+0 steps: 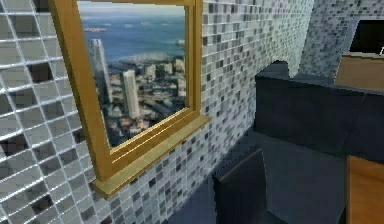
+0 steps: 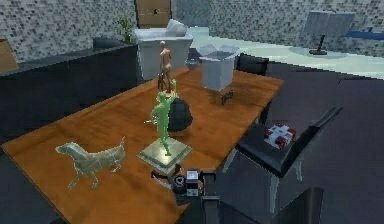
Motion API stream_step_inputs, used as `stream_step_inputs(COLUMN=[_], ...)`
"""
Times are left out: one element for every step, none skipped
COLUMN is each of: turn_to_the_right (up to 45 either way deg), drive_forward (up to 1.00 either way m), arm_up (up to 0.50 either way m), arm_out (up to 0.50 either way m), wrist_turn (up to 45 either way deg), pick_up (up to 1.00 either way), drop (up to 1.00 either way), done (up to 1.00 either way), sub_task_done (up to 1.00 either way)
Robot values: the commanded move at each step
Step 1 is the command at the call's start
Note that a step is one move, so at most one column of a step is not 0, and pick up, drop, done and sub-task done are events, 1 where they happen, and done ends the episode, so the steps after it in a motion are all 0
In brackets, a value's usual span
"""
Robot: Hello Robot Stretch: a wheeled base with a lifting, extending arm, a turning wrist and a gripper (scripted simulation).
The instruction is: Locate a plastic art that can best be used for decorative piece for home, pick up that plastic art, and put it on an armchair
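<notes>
Standing upright on the wooden table (image 2: 100, 122), the green figurine (image 2: 162, 118) sits at the arm side view's lower middle, just up-frame from the gripper (image 2: 165, 176), its long axis vertical; whether the fingers hold anything, or how they stand, cannot be told.

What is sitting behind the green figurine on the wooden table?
Right behind the green figurine on its square base lies a dark rounded lump; its left part is covered by the figurine. Farther back stand a slim brown figure and a grey open box.
</notes>
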Motion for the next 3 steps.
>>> stream_step_inputs(turn_to_the_right=[0.0, 0.0, 0.0], drive_forward=[0.00, 0.00, 0.00], arm_up=[0.00, 0.10, 0.22], arm_out=[0.00, 0.00, 0.00], wrist_turn=[0.0, 0.0, 0.0], pick_up=[1.00, 0.00, 0.00], drop=[0.00, 0.00, 0.00], done=[0.00, 0.00, 0.00], sub_task_done=[0.00, 0.00, 0.00])
